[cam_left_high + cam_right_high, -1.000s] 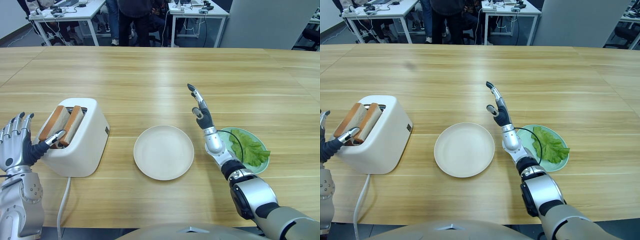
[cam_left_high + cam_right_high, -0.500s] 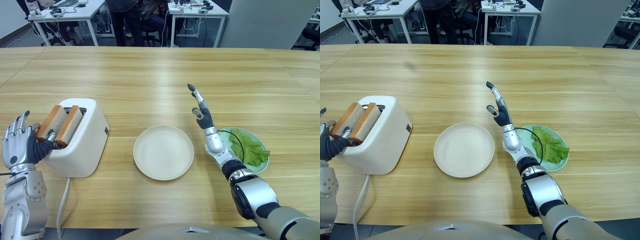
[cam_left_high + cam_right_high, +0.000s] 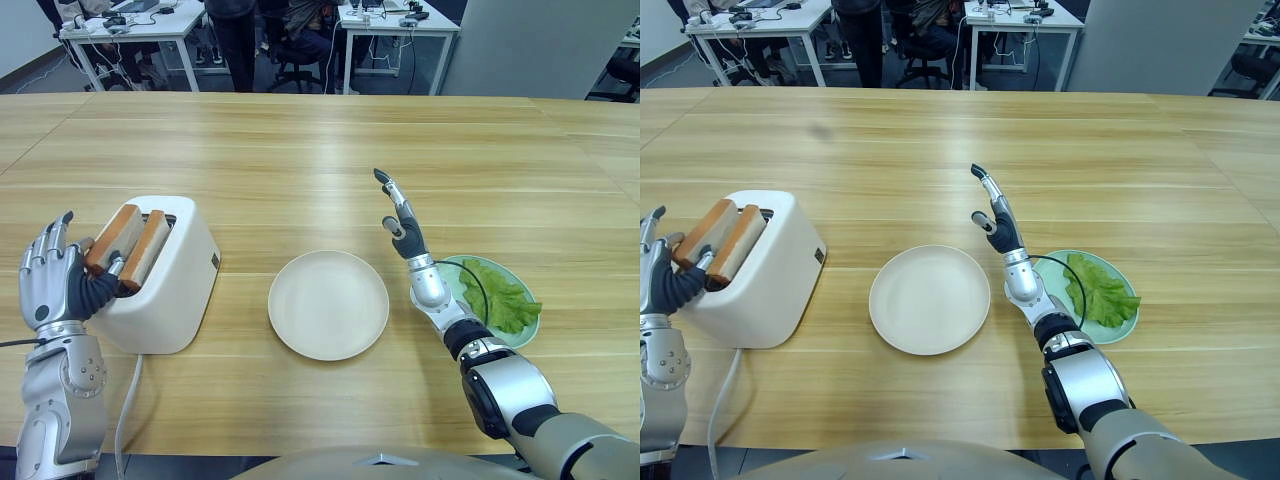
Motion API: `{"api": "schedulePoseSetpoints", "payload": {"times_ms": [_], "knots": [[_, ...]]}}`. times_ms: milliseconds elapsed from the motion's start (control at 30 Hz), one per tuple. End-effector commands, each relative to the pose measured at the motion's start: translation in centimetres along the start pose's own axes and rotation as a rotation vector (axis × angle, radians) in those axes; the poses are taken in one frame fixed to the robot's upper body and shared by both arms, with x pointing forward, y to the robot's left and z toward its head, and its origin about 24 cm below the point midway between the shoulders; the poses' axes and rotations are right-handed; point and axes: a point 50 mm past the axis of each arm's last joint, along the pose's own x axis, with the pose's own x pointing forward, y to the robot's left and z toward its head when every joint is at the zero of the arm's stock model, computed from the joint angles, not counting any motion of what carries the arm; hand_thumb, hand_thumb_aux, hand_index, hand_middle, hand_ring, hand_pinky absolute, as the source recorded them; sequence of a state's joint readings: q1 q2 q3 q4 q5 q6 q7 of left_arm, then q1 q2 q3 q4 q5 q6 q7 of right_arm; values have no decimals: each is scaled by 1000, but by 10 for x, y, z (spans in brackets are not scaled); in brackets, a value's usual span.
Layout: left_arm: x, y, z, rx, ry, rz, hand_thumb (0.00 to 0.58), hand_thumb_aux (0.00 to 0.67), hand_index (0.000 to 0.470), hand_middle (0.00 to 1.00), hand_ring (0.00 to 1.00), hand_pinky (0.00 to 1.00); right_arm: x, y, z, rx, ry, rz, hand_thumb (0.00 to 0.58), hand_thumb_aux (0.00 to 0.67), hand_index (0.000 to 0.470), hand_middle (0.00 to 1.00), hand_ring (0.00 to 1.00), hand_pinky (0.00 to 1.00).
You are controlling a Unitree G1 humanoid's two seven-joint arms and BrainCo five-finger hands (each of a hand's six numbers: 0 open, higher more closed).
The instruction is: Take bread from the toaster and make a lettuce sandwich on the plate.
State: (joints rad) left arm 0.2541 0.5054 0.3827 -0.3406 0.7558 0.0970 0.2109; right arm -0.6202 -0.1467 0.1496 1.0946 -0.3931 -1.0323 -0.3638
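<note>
Bread slice [image 3: 113, 237] pinched in left hand [image 3: 55, 280]: likely light, crumbly, stiff; hold flat faces gently. Right hand [image 3: 400, 222] open, empty.

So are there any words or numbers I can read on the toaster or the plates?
Toaster: one small dark mark on its side, too small to read.
White plate: no writing.
Green plate: no writing.
</note>
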Motion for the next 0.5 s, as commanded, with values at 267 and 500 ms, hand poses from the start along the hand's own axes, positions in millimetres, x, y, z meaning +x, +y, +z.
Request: {"api": "schedulePoseSetpoints", "payload": {"times_ms": [267, 500], "knots": [[25, 98, 43, 20, -226, 452, 580, 670, 460, 1000, 1000, 1000, 3, 5, 0, -9, 8, 26, 0, 0, 0, 0, 0, 0], [32, 111, 56, 18, -297, 514, 580, 670, 460, 1000, 1000, 1000, 4, 7, 0, -6, 9, 29, 0, 0, 0, 0, 0, 0]]}}
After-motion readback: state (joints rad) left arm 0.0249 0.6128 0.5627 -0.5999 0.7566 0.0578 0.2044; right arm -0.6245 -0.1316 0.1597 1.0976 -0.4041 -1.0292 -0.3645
